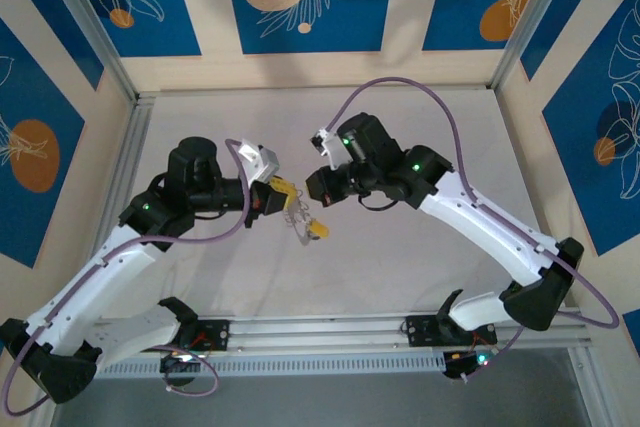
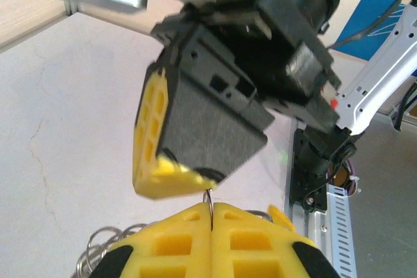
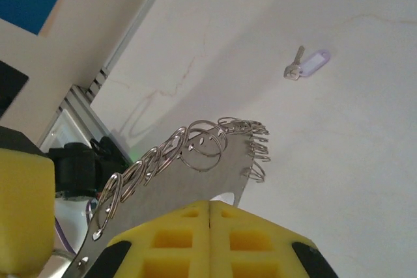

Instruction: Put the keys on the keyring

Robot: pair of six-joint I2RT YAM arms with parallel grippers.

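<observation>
Mid-table, the left gripper (image 2: pixel 212 211), pressed together, pinches the keyring's (image 2: pixel 208 197) thin wire. The right gripper (image 3: pixel 210 206), also pressed together, sits beside one ring-strung metal strip (image 3: pixel 229 164). One lilac-headed key (image 3: pixel 306 65) lies alone on the table (image 3: pixel 352 174).

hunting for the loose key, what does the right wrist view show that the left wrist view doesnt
Right wrist, not left wrist: a lilac-tagged key lying alone on the table, and a flat metal strip carrying a row of silvery rings.
Left wrist, not right wrist: the right tool seen from outside, close above the left tool, which pinches a thin wire.
Both: the view's own yellow fingers shut at the bottom edge, the pale table, some silvery rings.
</observation>
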